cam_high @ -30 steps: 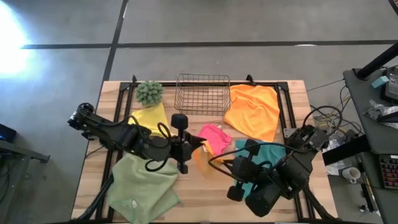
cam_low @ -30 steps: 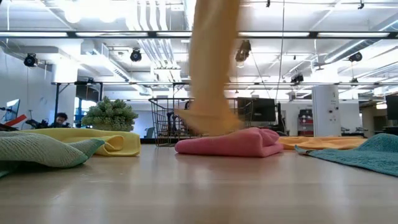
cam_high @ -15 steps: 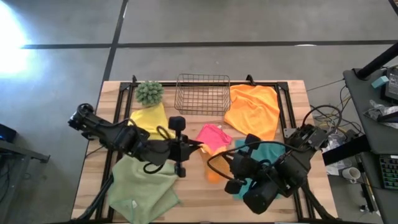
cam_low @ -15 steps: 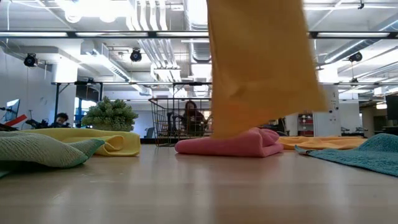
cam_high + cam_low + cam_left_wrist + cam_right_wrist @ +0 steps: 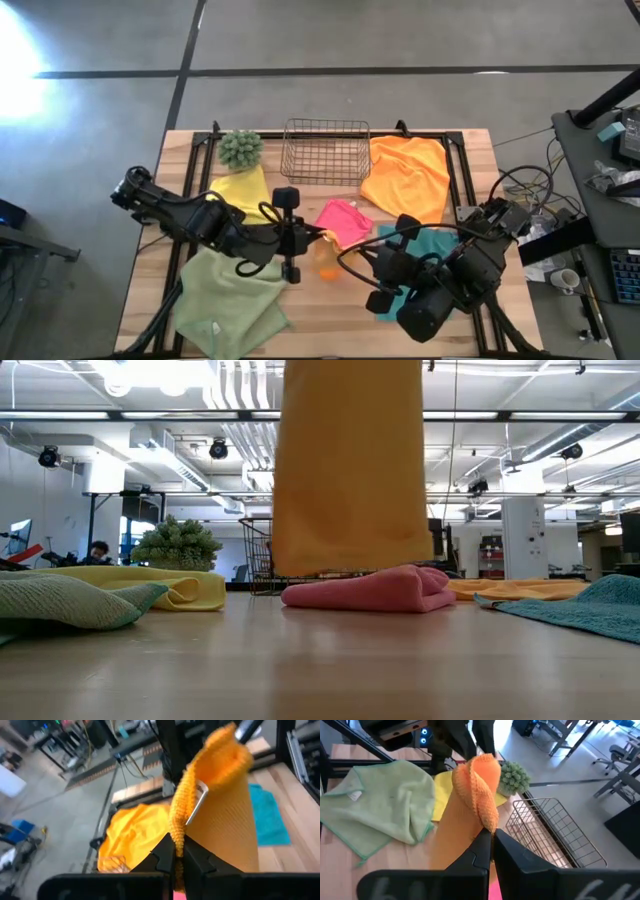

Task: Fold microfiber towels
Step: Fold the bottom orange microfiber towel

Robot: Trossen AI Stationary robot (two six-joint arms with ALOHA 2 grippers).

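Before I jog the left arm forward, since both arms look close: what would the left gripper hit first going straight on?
Probably the right gripper, pinching the opposite corner of the same orange towel the left gripper holds; depth is uncertain.

Lying across the wooden desk (image 5: 150, 280), five cloths and two other things. Sitting at the far left corner, a spiky green plant (image 5: 240, 148); standing at the middle of the far edge, a copper wire basket (image 5: 326, 152). Spreading over the far right corner, an orange towel (image 5: 408, 178). Resting just near of the plant, a yellow towel (image 5: 243, 190). Lying folded at the desk's middle, a pink towel (image 5: 345, 220). Sprawling over the near left corner, a sage green towel (image 5: 232, 300). Lying toward the right edge, a teal towel (image 5: 437, 245).
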